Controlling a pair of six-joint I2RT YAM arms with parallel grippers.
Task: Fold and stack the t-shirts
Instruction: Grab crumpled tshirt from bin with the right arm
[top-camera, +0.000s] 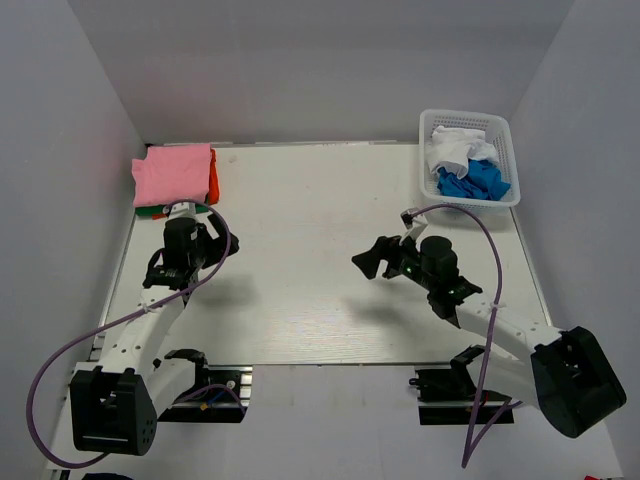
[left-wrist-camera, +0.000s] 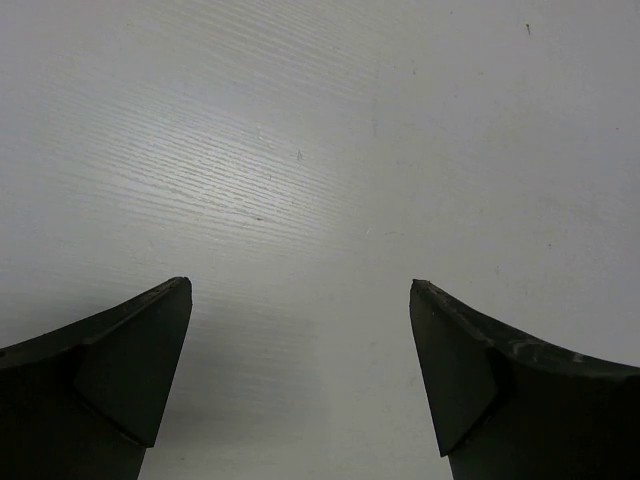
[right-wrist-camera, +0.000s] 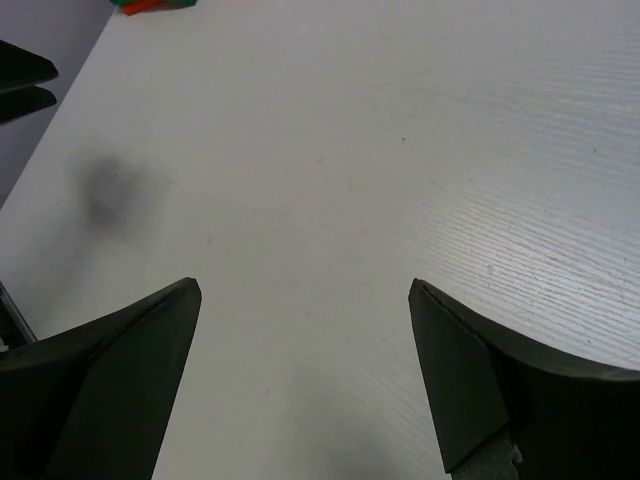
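A folded pink t-shirt lies on top of a stack at the table's far left corner, with an orange-red one and a green one showing under it. A crumpled white t-shirt and a bright blue t-shirt lie in the basket at the far right. My left gripper is open and empty just in front of the stack, over bare table. My right gripper is open and empty over the table's middle. The stack's edge shows in the right wrist view.
A white plastic lattice basket stands at the table's far right corner. White walls close in the table at the back and both sides. Purple cables loop from both arms near the front edge.
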